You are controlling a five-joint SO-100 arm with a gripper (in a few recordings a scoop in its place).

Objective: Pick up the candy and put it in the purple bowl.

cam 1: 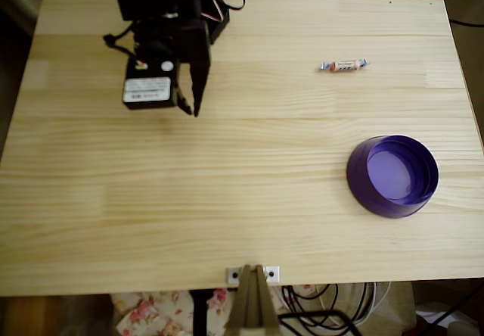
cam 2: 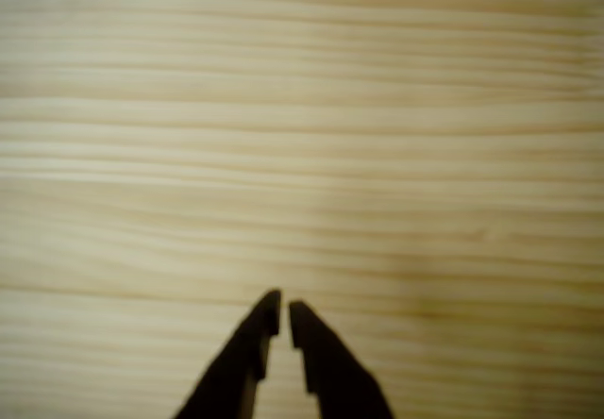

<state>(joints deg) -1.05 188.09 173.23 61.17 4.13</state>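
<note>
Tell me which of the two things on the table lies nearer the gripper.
The candy, in the overhead view. It lies right of the gripper at about its height, while the purple bowl sits farther right and lower.

Arm [cam 1: 162, 18] cut off at top edge; candy [cam 1: 343, 65] print too small to read.

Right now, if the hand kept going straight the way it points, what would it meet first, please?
Probably the bare wooden table: the hand, nearly shut and holding nothing, points at plain planks. The candy and purple bowl lie off to the side.
</note>
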